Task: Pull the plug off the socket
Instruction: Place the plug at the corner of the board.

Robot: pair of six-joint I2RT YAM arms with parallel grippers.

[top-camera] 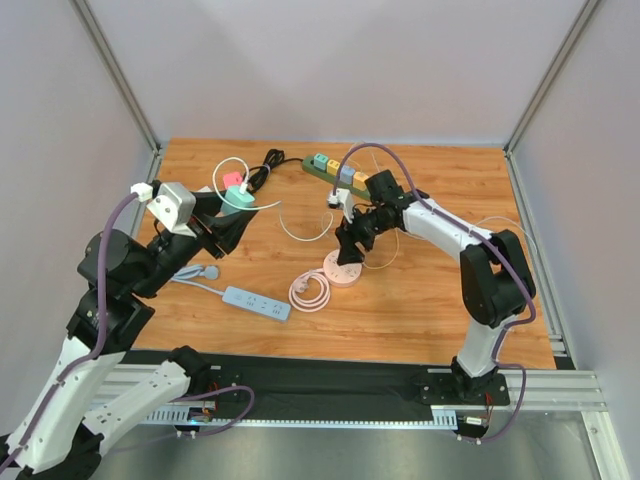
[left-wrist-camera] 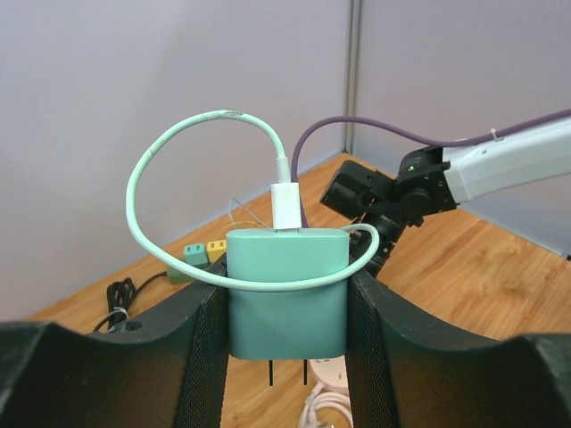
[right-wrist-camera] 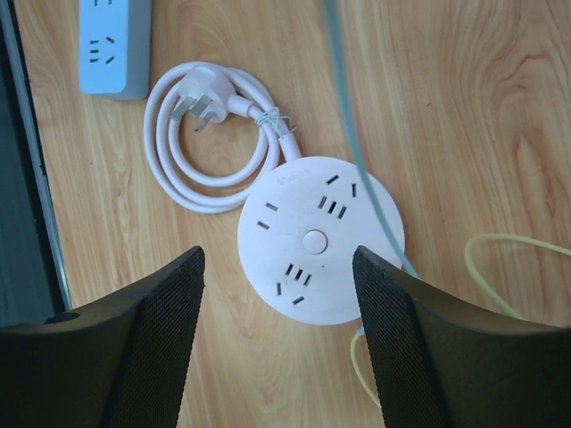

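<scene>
Left claw (left-wrist-camera: 285,357) is pinched on the plug (left-wrist-camera: 285,294), which is held upright between the pads, well above the desk (top-camera: 430,300), prongs bared and pointed down. The left arm is bent and held high; the right arm is stretched forward and tipped down. The right claw (right-wrist-camera: 278,276) is spread directly over the round socket (right-wrist-camera: 319,239), in which no plug is seen. From the left claw, the socket lies below and slightly right. The pull is judged done. A cable (left-wrist-camera: 178,152) is looped above the plug.
</scene>
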